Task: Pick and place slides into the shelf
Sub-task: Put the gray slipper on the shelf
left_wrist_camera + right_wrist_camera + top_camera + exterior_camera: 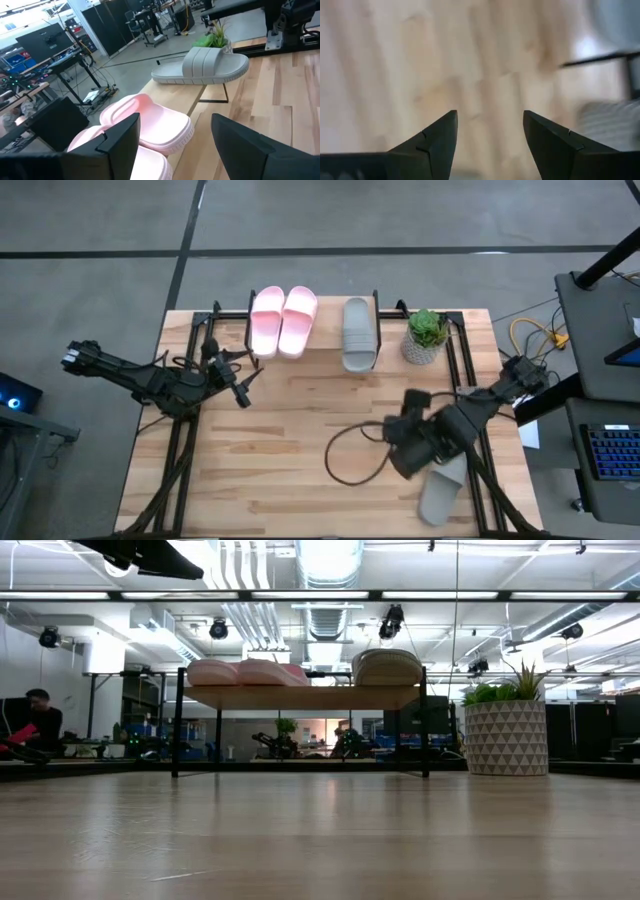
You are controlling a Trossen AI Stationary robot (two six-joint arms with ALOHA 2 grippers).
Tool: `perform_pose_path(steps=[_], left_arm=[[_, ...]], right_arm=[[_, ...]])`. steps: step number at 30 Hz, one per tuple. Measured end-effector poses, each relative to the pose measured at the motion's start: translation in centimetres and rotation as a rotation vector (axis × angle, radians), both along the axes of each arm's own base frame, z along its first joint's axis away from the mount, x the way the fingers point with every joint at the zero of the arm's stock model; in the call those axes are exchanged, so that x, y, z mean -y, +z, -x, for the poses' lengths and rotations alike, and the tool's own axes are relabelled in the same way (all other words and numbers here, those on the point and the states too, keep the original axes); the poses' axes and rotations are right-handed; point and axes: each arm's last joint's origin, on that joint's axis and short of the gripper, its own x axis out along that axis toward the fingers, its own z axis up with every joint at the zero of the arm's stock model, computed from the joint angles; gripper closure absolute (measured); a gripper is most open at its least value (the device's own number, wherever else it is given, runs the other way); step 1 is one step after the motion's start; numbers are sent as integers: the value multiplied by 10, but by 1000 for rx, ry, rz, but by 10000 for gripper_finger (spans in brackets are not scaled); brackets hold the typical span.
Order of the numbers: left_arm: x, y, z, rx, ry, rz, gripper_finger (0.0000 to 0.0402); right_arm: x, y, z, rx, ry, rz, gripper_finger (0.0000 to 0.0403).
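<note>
Two light pink slides and one grey slide rest sole-down side by side on the shelf's wooden top at the table's far edge. They also show in the low view: the pink slides and the grey slide. A second grey slide lies on the table near its front right corner, partly under my right arm. My right gripper hangs open above bare wood just left of that slide. My left gripper stands open near the shelf's left end, facing the pink slides.
A potted plant in a patterned white pot stands at the shelf's right end. A dark cable loop hangs in the air beside my right gripper. Black frame rails run along the table's left and right sides.
</note>
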Motion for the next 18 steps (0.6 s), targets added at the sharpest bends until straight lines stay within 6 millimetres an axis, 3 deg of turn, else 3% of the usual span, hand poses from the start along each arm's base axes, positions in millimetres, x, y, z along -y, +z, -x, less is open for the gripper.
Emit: perform_pose_path(steps=[10, 18], left_arm=[[4, -7, -10, 33, 8, 94, 173], [13, -19, -26, 15, -126, 253, 173]], right_arm=[[-63, -11, 46, 7, -147, -177, 187], [-116, -53, 84, -8, -171, -92, 187]])
